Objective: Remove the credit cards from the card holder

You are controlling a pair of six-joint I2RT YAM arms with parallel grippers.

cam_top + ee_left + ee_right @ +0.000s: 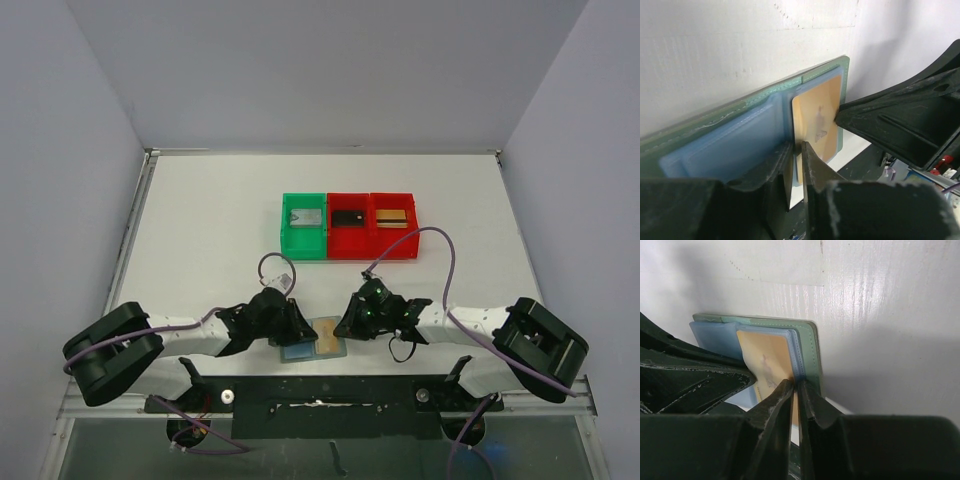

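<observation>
Gold-tan, the card (pixel 817 120) lies in the right panel of the opened holder (pixel 725 145), which rests flat on the white table (pixel 200 230) near the arm bases, between the two hands. The left hand (pixel 796 147) sits at the card's left edge, its fingers almost together with only a thin slit between them. A tan sliver shows in that slit, but whether they grip it I cannot tell. The right hand (pixel 795 387) meets the card from the opposite side, fingers pinched together at the middle of the card's right edge.

One card is visible, one holder of two pale blue panels with a greenish border, and two hands. Farther back stand three bins in a row, touching: one green bin (pixel 304 243) and two red bins (pixel 349 245). Each holds one small flat thing, too small to identify.

From above, the hands cover part of the holder. In both wrist views the fingers hide the card's near edge.
</observation>
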